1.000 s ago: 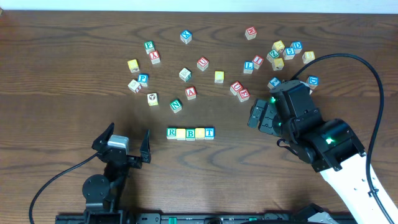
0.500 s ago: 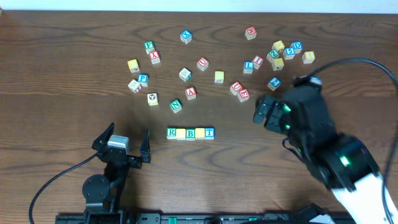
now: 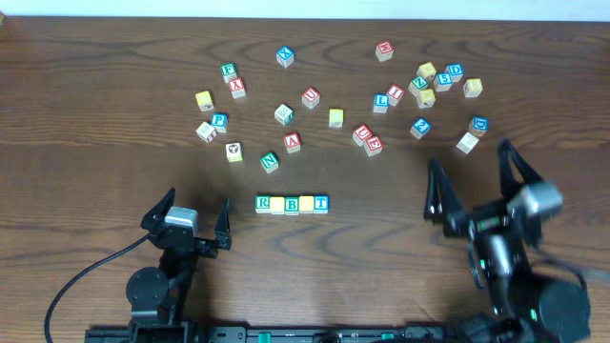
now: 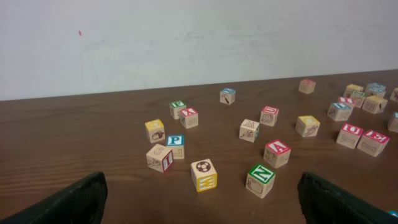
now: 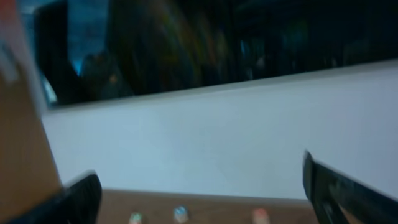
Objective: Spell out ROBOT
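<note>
The ROBOT row (image 3: pixel 292 203) lies in the middle of the table, its cubes side by side and touching. A green R (image 3: pixel 263 202) is at its left end and a blue T (image 3: pixel 321 202) at its right end, with green and pale yellow cubes between. My left gripper (image 3: pixel 191 218) rests left of the row, open and empty; only a sliver of the row shows in its wrist view (image 4: pixel 202 205). My right gripper (image 3: pixel 475 181) stands open and empty to the right of the row. Its blurred wrist view (image 5: pixel 205 199) faces the back wall.
Several loose lettered cubes are scattered across the far half of the table, among them a green N (image 3: pixel 270 162), a red A (image 3: pixel 293 142) and a yellow cube (image 3: pixel 335 117). A cluster (image 3: pixel 434 81) sits at the far right. A pale cube (image 3: pixel 466 142) lies just beyond the right gripper.
The right arm has drawn back from the loose cubes at the right toward the front edge and tilted its wrist up, uncovering the pale cube. The left arm and the row have not moved.
</note>
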Motion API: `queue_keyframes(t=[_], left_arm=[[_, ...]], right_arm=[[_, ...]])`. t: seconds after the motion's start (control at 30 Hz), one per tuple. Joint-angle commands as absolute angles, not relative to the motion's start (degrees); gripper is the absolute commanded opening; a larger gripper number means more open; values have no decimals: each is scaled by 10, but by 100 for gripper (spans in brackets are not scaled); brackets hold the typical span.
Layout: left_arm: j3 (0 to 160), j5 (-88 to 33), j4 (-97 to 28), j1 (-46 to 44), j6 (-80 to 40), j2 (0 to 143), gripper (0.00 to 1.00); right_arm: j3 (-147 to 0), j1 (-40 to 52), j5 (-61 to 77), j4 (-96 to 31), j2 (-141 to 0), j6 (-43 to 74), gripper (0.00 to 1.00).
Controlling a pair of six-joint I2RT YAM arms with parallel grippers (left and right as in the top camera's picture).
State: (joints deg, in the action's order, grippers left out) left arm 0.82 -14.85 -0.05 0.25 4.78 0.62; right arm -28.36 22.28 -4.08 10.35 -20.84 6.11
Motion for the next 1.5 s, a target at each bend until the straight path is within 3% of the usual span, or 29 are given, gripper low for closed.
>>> queue_keyframes(t=[0.0,0.2,0.6,0.97,1.47], left_arm=[[2,-158,-28,1,51,2,96],[2,-158,-28,1,51,2,96],[2,-158,-28,1,51,2,96],[2,-158,-28,1,51,2,96],[2,-158,-28,1,51,2,96]], right_arm=[[-207,194,47,152,-131,-72,99],[-114,163,54,157,-3,-108,99],[-4,149,69,185,-3,-158,99],[-3,149,63,-43,-3,-159,99],[-3,149,51,-40,-3,-112,99]])
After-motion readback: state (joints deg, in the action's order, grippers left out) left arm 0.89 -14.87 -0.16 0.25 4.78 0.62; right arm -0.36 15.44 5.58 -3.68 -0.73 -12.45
